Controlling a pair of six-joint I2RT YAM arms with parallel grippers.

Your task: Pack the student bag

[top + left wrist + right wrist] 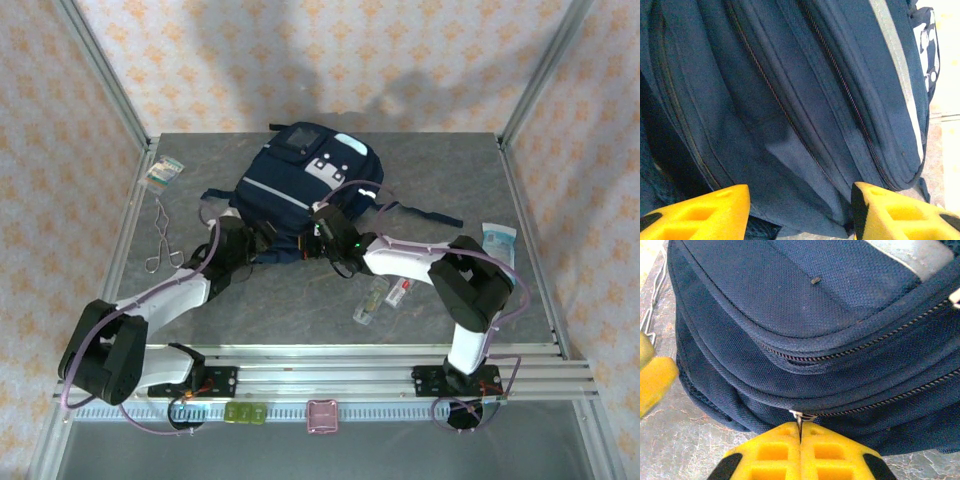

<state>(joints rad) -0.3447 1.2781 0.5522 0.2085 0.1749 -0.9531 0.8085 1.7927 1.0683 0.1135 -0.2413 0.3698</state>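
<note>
Jaws of my left gripper [800, 194] are standing apart, holding nothing, nosing the student bag [300, 190] lying toward the far edge of the table [300, 315]. My right gripper [800, 427] is clenching its zipper pull [799, 416], probably for drawing a compartment open.

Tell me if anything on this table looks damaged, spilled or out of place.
Nothing stands out. The student bag lies intact on the table, its visible zips look closed, and the right pincer is shut on a zipper pull at its near edge.
</note>
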